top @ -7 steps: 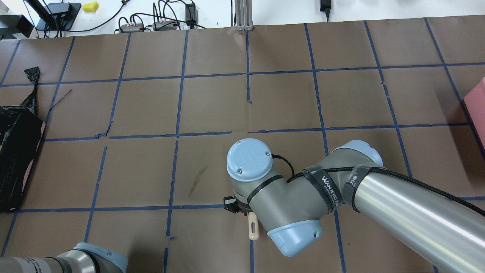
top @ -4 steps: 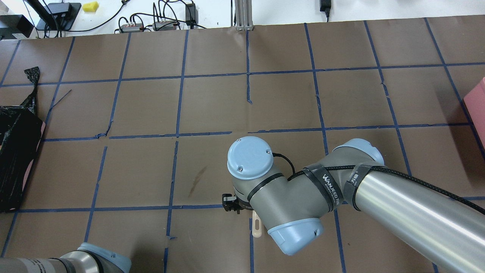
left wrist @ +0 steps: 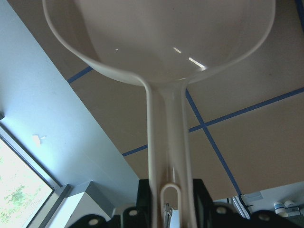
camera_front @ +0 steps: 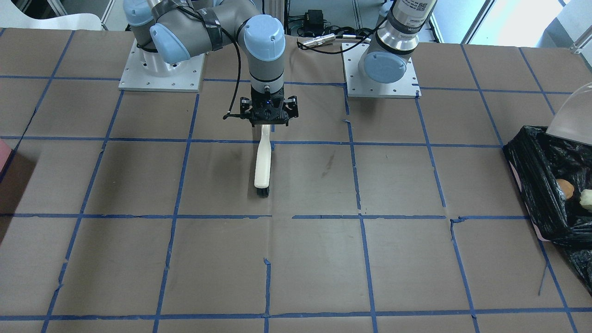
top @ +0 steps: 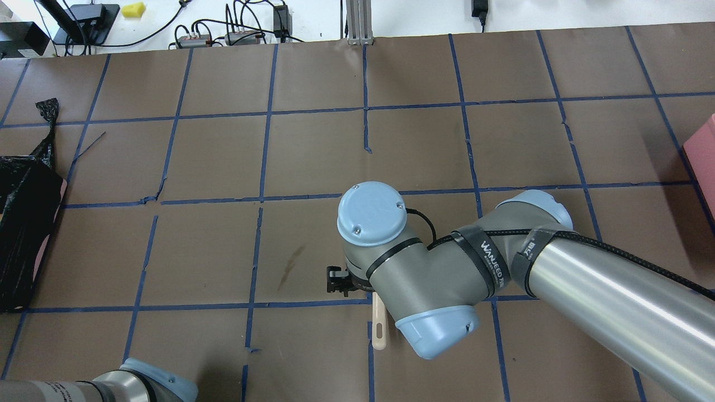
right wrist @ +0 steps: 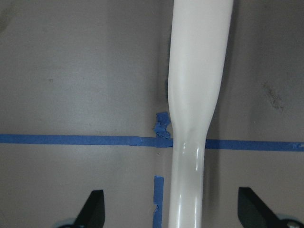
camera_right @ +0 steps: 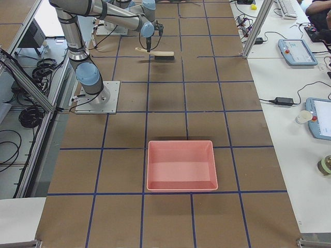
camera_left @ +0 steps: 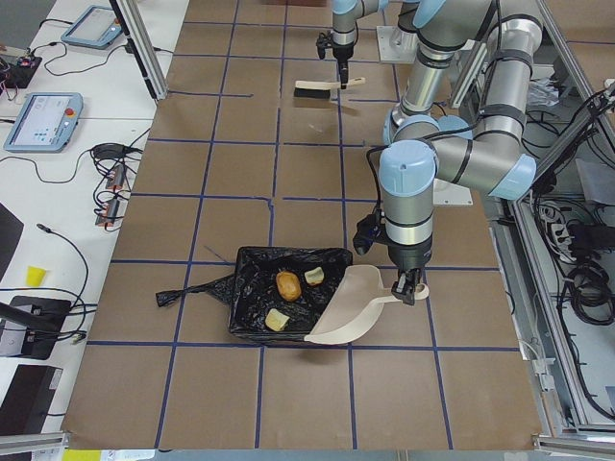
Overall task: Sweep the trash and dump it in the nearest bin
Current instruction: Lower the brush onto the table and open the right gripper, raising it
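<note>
Taped brown table (camera_front: 138, 185) carries pink tray (camera_right: 181, 168) and bin (camera_left: 252, 307).

A table (top: 313, 156) covered in brown paper is marked into squares by blue tape (top: 268, 117). A dark streak (top: 290, 267) stains the paper near its middle. A pink tray (camera_right: 180, 143) sits toward one end. Off the table's far edge lie tangled cables (top: 223, 33) and a small yellow block (top: 134, 9), possibly a sponge. On a white side bench, two pendants (camera_right: 296, 51) lie apart, with a cup (camera_right: 301, 117) just beside the nearer one.
</note>
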`<action>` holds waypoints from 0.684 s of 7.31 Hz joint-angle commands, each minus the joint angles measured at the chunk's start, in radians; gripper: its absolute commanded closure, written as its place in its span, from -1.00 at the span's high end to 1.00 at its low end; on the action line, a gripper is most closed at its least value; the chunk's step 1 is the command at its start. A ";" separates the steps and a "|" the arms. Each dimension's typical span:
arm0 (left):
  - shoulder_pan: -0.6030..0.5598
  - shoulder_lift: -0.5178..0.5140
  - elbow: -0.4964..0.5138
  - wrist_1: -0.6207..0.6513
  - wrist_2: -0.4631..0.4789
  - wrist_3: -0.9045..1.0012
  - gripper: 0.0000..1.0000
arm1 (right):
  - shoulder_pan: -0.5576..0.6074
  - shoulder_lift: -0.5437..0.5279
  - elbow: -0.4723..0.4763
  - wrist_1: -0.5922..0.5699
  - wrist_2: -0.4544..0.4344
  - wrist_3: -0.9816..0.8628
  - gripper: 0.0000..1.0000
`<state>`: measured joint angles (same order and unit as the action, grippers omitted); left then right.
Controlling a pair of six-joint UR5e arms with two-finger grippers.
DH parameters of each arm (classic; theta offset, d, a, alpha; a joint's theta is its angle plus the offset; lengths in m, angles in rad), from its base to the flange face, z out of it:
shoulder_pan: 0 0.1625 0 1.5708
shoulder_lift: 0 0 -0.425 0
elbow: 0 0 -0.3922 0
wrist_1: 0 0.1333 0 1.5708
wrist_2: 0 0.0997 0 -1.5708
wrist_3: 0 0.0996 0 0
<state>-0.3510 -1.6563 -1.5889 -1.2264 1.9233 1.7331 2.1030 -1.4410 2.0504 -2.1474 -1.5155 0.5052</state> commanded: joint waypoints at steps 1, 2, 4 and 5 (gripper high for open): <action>-0.017 0.015 0.006 0.016 0.005 0.008 -1.00 | -0.061 -0.004 -0.094 0.074 -0.008 -0.013 1.00; -0.017 0.021 0.007 0.015 -0.006 0.011 -1.00 | -0.116 -0.004 -0.136 0.101 -0.046 -0.046 1.00; -0.016 0.038 0.048 -0.014 -0.154 0.011 -1.00 | -0.251 -0.009 -0.218 0.142 -0.046 -0.105 1.00; -0.017 0.052 0.078 -0.075 -0.170 0.008 -1.00 | -0.300 -0.022 -0.274 0.180 -0.046 -0.105 1.00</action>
<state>-0.3667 -1.6190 -1.5457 -1.2458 1.7975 1.7436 1.8772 -1.4508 1.8436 -2.0086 -1.5601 0.4127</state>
